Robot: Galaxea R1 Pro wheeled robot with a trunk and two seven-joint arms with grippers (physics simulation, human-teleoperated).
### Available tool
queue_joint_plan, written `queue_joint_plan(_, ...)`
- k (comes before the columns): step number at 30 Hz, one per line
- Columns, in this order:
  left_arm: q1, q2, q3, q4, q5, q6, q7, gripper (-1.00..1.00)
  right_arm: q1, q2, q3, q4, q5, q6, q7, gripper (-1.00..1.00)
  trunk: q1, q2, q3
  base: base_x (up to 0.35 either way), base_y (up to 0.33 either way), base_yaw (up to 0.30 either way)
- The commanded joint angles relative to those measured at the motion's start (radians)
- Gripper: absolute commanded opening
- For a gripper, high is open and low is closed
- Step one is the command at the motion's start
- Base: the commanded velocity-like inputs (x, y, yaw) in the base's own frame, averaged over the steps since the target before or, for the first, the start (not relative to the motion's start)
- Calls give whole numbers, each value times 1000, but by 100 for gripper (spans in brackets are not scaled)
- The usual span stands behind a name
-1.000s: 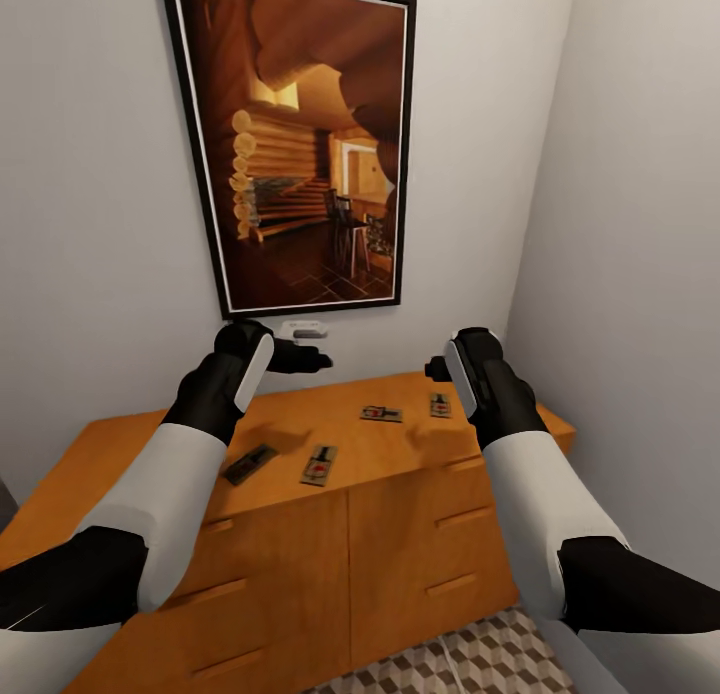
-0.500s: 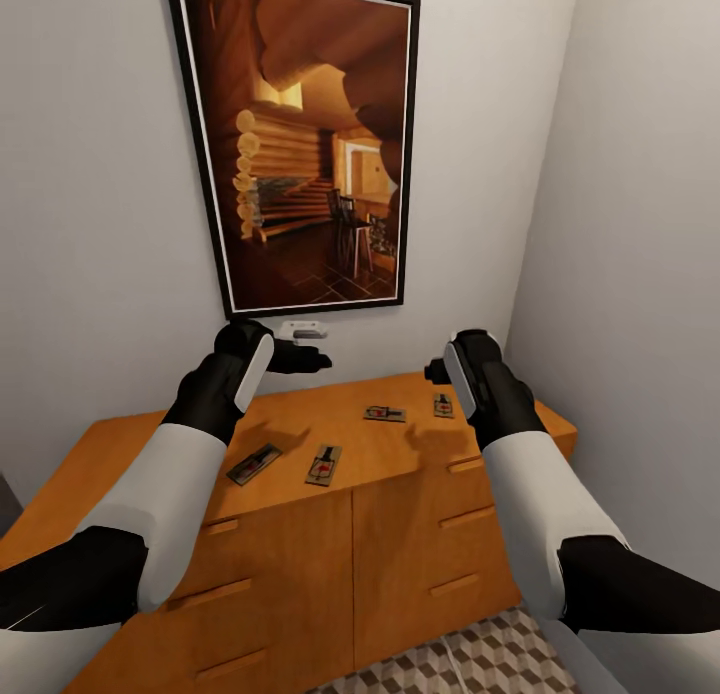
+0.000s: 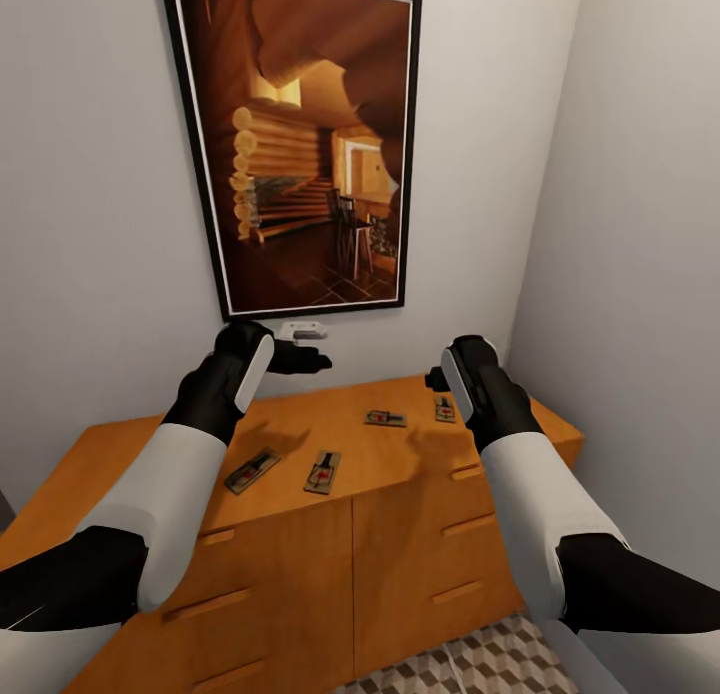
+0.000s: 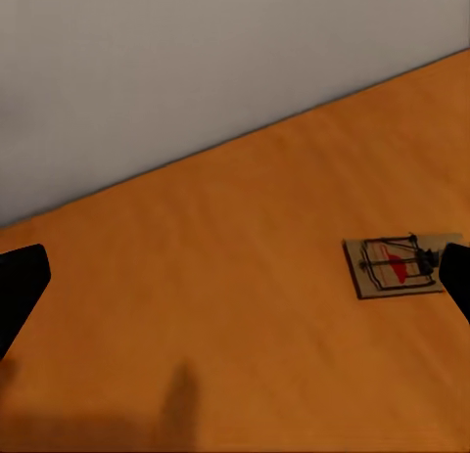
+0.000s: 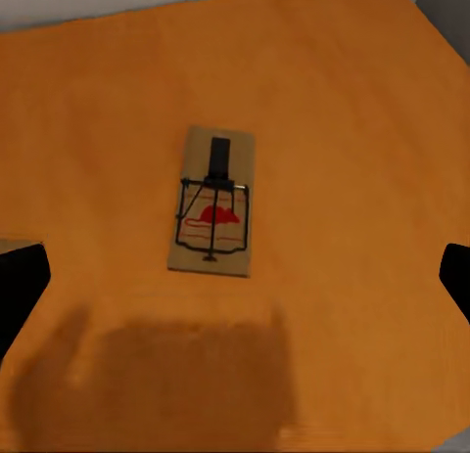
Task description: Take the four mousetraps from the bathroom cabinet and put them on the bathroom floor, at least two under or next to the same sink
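Four mousetraps lie on top of the orange-brown cabinet [image 3: 300, 414]: one [image 3: 251, 470] and another [image 3: 322, 471] near its front edge, a third [image 3: 385, 417] in the middle, a fourth [image 3: 444, 408] toward the right. My left gripper [image 3: 300, 359] hovers above the cabinet's back, open and empty; in the left wrist view [image 4: 235, 282] a mousetrap [image 4: 401, 265] lies beside one fingertip [image 4: 20, 287]. My right gripper [image 3: 437, 376] hangs over the fourth trap, open; the right wrist view [image 5: 235, 282] looks straight down on that mousetrap [image 5: 213, 201].
A large framed picture [image 3: 300, 144] hangs on the grey wall behind the cabinet. The side wall [image 3: 640, 274] stands close on the right. A strip of cube-pattern bathroom floor [image 3: 470, 664] shows at the cabinet's foot.
The head view has shifted slightly, so the camera moved. My right gripper has edged a little left toward the rightmost trap. The traps lie as before.
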Motion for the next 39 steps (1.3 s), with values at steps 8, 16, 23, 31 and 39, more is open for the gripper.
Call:
queue_joint_plan(8,-1,0,0,6,1,3,-1,100,-1,1,-4,3,1,4,-6,100,0,-1,-1,224,0,0)
queue_joint_plan(16,-1,0,0,7,2,4,-1,100,-1,1,-5,3,1,4,-8,100,0,-1,-1,58,0,0)
queue_joint_plan(23,-1,-1,0,8,4,4,-1,100,-18,1,-7,11,0,4,-8,100,0,-1,-1,12,0,0)
queue_joint_plan(31,-1,-1,0,9,4,4,-1,100,-36,1,-9,59,-2,4,-10,100,0,-1,-1,3,0,0)
queue_joint_plan(39,-1,-1,0,16,4,4,-1,100,-40,1,-10,108,-3,4,-11,100,0,-1,-1,0,0,0)
